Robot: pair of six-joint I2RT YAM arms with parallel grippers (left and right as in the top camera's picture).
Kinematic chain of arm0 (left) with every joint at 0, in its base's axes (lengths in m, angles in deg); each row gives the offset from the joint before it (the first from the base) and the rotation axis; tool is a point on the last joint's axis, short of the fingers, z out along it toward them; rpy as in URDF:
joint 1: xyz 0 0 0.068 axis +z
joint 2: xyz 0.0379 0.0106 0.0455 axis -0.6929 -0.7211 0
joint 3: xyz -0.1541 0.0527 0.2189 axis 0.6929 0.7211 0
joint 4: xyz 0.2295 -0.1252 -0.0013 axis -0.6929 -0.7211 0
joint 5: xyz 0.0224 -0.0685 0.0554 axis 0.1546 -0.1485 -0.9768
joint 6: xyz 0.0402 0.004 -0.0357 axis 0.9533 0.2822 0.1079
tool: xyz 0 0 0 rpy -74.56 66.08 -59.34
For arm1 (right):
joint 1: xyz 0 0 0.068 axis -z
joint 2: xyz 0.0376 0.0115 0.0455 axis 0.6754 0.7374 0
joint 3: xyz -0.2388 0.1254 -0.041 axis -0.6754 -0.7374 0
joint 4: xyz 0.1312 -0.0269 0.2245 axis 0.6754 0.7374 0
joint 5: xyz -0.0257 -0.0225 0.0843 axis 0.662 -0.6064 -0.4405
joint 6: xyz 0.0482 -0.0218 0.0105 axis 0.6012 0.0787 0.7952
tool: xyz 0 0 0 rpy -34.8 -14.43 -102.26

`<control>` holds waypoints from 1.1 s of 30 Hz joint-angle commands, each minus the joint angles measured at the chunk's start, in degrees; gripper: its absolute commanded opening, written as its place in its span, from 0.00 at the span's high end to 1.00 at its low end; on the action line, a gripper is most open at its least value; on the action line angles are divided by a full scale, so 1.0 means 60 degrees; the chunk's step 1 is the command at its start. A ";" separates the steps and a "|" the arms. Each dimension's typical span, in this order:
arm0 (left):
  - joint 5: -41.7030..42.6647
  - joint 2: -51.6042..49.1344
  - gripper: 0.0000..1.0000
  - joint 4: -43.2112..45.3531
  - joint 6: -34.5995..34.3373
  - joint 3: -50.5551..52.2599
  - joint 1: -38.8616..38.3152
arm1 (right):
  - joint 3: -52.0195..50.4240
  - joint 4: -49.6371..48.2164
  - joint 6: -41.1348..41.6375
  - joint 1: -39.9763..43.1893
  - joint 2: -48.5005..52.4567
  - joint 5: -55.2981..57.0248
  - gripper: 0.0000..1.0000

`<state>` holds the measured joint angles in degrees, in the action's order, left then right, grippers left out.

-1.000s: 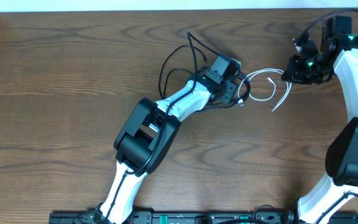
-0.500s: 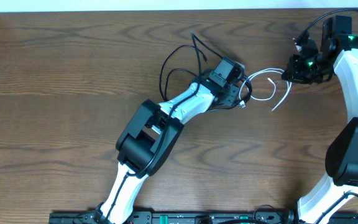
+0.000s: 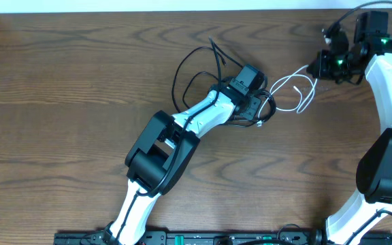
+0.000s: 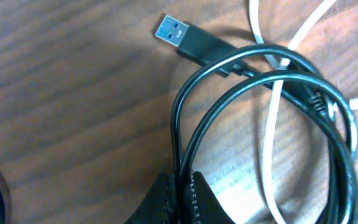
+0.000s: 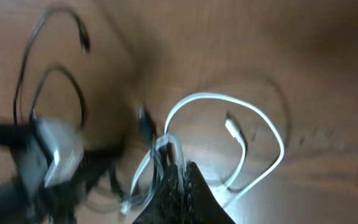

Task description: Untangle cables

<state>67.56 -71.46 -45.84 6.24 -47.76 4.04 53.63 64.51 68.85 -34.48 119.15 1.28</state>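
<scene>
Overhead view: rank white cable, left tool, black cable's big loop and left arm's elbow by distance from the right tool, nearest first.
1. white cable: runs right into the right tool.
2. left tool: to its left, mid-table.
3. black cable's big loop: beyond the left tool.
4. left arm's elbow: lower left, farthest.

I'm looking at a dark wooden table [image 3: 60,102] — grain running sideways. A white strip [image 3: 148,5] is showing beyond its far edge, a black rail [image 3: 80,238] lying along its near edge.
</scene>
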 commanded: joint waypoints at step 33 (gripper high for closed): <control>0.2350 0.2656 0.93 -0.2834 0.0248 0.0244 0.0729 | 0.0022 -0.0182 0.2160 0.1453 0.0871 0.2477 0.99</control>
<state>80.91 -55.77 -62.43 6.70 -46.12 6.97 53.61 62.77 81.03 -28.14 124.07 14.00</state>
